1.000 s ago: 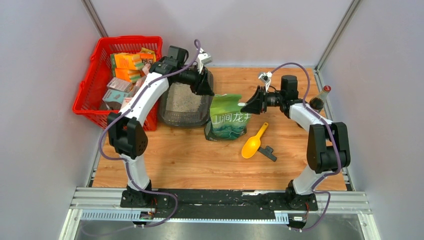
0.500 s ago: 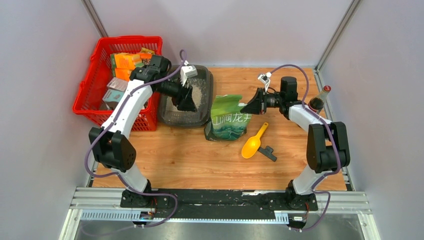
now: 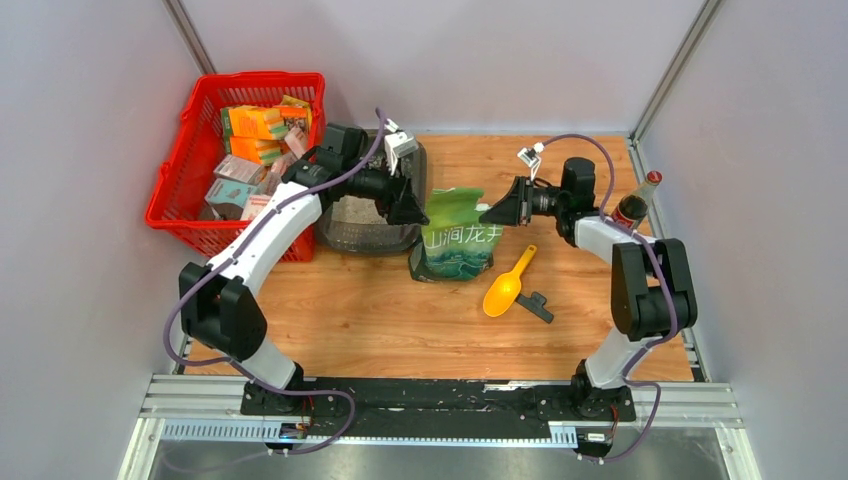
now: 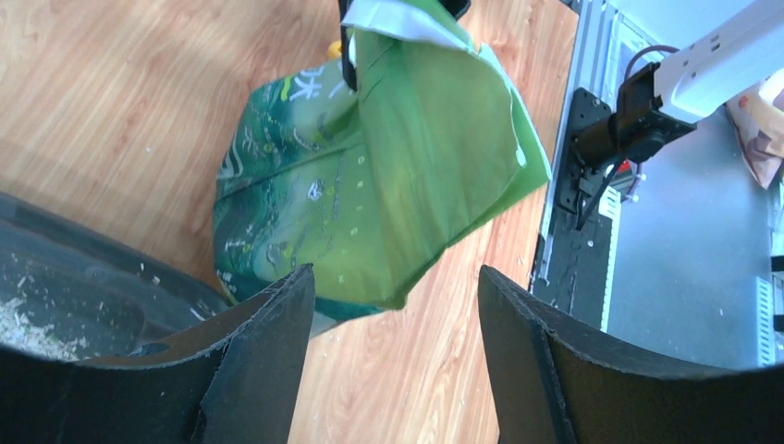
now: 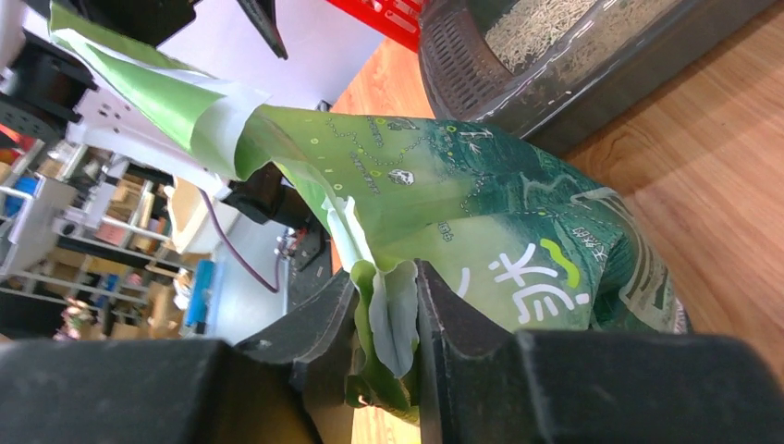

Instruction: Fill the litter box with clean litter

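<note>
Bright, even light from above leaves only faint, soft shadows on the bench (image 3: 380,300). Both wrist views blur toward six o'clock, and the right one washes pale at eleven o'clock.

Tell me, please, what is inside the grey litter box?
The litter box holds pale litter spread over its floor. From above, the left arm covers much of it, so how full it is cannot be seen.

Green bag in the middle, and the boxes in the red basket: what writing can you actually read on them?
"山涧龙": large white characters on the front of the green bag; what follows them is not legible.
Boxes in the red basket: printed, but too small to read.
</note>
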You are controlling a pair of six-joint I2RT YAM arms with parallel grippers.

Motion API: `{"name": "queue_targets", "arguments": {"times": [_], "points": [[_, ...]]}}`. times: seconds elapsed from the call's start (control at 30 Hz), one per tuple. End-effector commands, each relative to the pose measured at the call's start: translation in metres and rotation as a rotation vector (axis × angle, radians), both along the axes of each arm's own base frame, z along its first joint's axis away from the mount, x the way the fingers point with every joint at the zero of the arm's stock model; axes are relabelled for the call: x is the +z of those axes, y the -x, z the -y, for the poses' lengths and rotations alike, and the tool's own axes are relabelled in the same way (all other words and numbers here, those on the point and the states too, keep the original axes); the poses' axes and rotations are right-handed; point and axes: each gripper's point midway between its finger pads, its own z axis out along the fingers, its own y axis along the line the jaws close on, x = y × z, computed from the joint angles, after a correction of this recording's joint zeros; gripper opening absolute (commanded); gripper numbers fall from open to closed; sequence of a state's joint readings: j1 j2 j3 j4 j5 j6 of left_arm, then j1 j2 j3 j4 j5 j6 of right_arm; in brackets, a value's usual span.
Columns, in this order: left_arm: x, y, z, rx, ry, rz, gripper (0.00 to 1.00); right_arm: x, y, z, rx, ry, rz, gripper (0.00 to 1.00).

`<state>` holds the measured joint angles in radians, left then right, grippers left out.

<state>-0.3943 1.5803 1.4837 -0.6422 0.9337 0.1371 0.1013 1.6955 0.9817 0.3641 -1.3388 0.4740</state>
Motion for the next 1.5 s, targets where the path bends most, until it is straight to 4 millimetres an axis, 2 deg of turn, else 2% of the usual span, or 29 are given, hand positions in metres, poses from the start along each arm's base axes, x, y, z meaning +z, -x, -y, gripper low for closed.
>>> {"name": "queue_targets", "arguments": {"times": [0.0,0.03,0.1,0.13,0.17,0.2,0.27,0.37,0.47,0.53,0.57,0.6,0.63,0.67,0.73,0.8,0.83,0.9,0.93,1.0,1.07,1.27,1.47], "points": [[0.02,-0.015,0.024,0.037,0.093,0.036,0.73,0.004,-0.01,-0.004,-0.061,-0.067,-0.082,0.26],[0.015,-0.017,0.029,0.041,0.09,0.012,0.73,0.005,-0.011,-0.005,-0.064,-0.083,-0.063,0.25],[0.012,-0.018,0.038,0.042,0.098,0.005,0.73,0.005,-0.014,-0.005,-0.083,-0.116,-0.138,0.25],[0.007,-0.022,0.041,0.068,0.086,-0.02,0.73,0.012,-0.014,-0.006,-0.078,-0.138,-0.086,0.25],[0.004,-0.023,0.043,0.08,0.08,-0.031,0.72,0.01,-0.015,-0.006,-0.084,-0.15,-0.102,0.25],[0.002,-0.024,0.044,0.084,0.079,-0.041,0.7,0.015,-0.014,-0.006,-0.082,-0.171,-0.143,0.26],[-0.007,-0.027,0.043,0.108,0.057,-0.062,0.65,0.025,-0.014,-0.006,-0.078,-0.196,-0.097,0.29],[-0.013,-0.025,0.04,0.118,0.045,-0.078,0.53,0.026,-0.016,-0.006,-0.089,-0.194,-0.1,0.29],[-0.014,-0.022,0.039,0.117,0.049,-0.096,0.37,0.025,-0.019,-0.004,-0.114,-0.182,-0.102,0.28],[-0.016,-0.022,0.037,0.118,0.048,-0.105,0.3,0.019,-0.02,-0.005,-0.12,-0.152,-0.111,0.22],[-0.017,-0.023,0.036,0.123,0.047,-0.107,0.22,0.018,-0.022,-0.004,-0.132,-0.138,-0.102,0.19],[-0.018,-0.025,0.035,0.132,0.047,-0.109,0.19,0.019,-0.025,-0.004,-0.137,-0.123,-0.087,0.13],[-0.017,-0.028,0.033,0.144,0.048,-0.114,0.15,0.013,-0.023,-0.003,-0.145,-0.088,-0.157,0.11],[-0.016,-0.031,0.032,0.152,0.05,-0.111,0.07,0.009,-0.025,-0.003,-0.138,-0.052,-0.088,0.09],[-0.015,-0.037,0.029,0.173,0.053,-0.123,0.0,0.011,-0.024,-0.001,-0.131,-0.009,-0.16,0.02],[-0.017,-0.044,0.022,0.197,0.056,-0.156,0.0,0.02,-0.02,0.0,-0.109,0.006,-0.19,0.0],[-0.015,-0.044,0.02,0.195,0.069,-0.176,0.0,0.028,-0.019,0.002,-0.109,0.013,-0.24,0.0],[-0.014,-0.043,0.015,0.173,0.093,-0.22,0.0,0.044,-0.013,0.004,-0.096,0.016,-0.234,0.0],[-0.014,-0.043,0.013,0.175,0.101,-0.245,0.0,0.043,-0.007,0.007,-0.098,0.029,-0.304,0.0],[-0.016,-0.043,0.01,0.16,0.121,-0.296,0.0,0.06,-0.001,0.009,-0.081,0.032,-0.259,0.0],[-0.016,-0.045,0.01,0.164,0.144,-0.354,0.0,0.065,0.007,0.01,-0.069,0.035,-0.301,0.0],[-0.029,-0.051,0.013,0.213,0.144,-0.469,0.0,0.046,0.017,0.01,-0.028,0.044,-0.562,0.0],[-0.051,-0.048,0.013,0.259,0.113,-0.65,0.0,0.055,0.011,0.007,0.001,-0.035,-0.743,0.0]]}}
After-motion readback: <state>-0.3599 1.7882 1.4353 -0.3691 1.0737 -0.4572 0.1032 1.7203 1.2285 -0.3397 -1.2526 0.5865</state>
